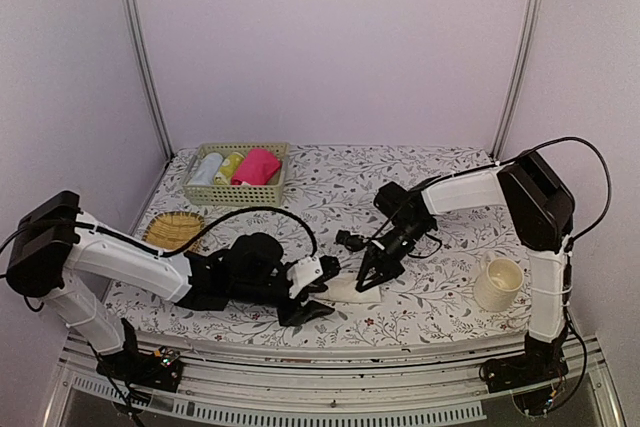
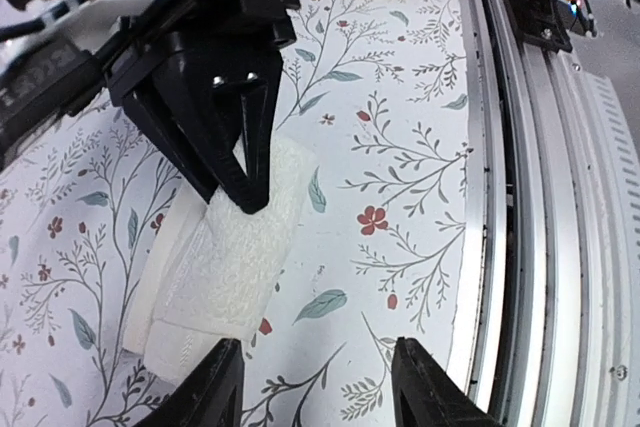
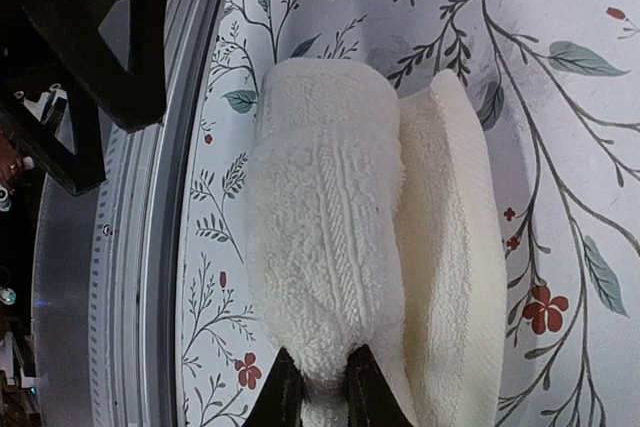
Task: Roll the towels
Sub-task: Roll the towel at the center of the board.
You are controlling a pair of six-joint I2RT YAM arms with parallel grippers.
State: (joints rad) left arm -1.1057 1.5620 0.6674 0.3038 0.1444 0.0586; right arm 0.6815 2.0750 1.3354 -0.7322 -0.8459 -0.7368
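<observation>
A cream-white towel (image 1: 352, 290) lies partly rolled on the flowered tablecloth near the front edge. My right gripper (image 1: 366, 280) comes down on it from behind and is shut on a pinch of the top fold (image 3: 325, 247); its fingertips (image 3: 285, 387) squeeze the terry cloth. In the left wrist view that gripper (image 2: 248, 197) presses into the towel (image 2: 230, 267). My left gripper (image 2: 318, 372) stands open just in front of the towel's near end with nothing between its fingers; it hovers over the towel's left end (image 1: 322, 292). A pink towel (image 1: 257, 165) lies rolled in the basket.
A green-tan basket (image 1: 236, 194) at the back left holds the pink roll with a pale and a yellow-green roll. A woven straw mat (image 1: 172, 229) lies to the left. A cream mug (image 1: 497, 284) stands at the right. The metal rail (image 2: 530, 197) runs along the table's front edge.
</observation>
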